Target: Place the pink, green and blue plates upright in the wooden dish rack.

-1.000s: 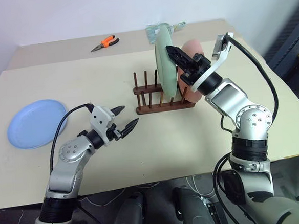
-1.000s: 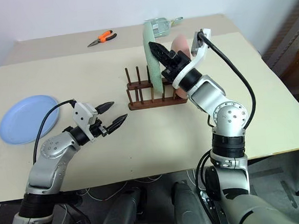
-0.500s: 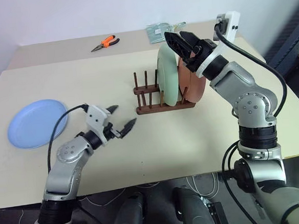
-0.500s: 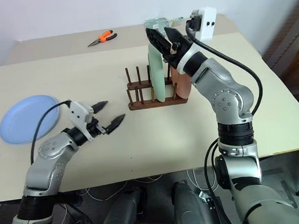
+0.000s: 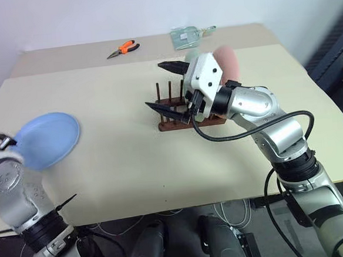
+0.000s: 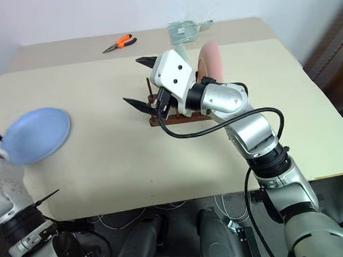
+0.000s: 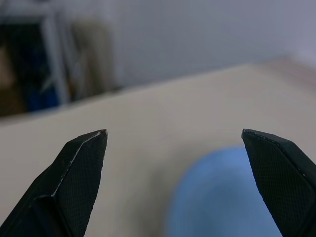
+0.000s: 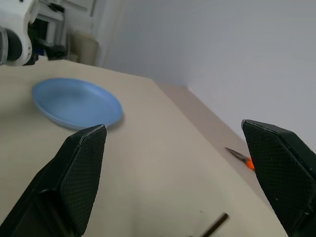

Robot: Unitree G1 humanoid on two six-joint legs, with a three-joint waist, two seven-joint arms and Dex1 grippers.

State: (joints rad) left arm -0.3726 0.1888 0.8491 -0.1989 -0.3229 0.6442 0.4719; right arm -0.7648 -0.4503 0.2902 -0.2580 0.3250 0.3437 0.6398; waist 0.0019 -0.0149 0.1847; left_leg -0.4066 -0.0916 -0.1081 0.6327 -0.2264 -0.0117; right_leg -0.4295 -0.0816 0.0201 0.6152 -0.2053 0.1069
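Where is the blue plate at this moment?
In the left eye view, the blue plate lies flat on the table's left side, far from the wooden dish rack.

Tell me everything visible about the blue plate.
The blue plate is round, light blue and matte, plastic by its look, with a raised rim. It lies flat and right way up on the beige table near its left edge, far from the wooden dish rack. Nothing touches it; the left end effector is open and points at it.
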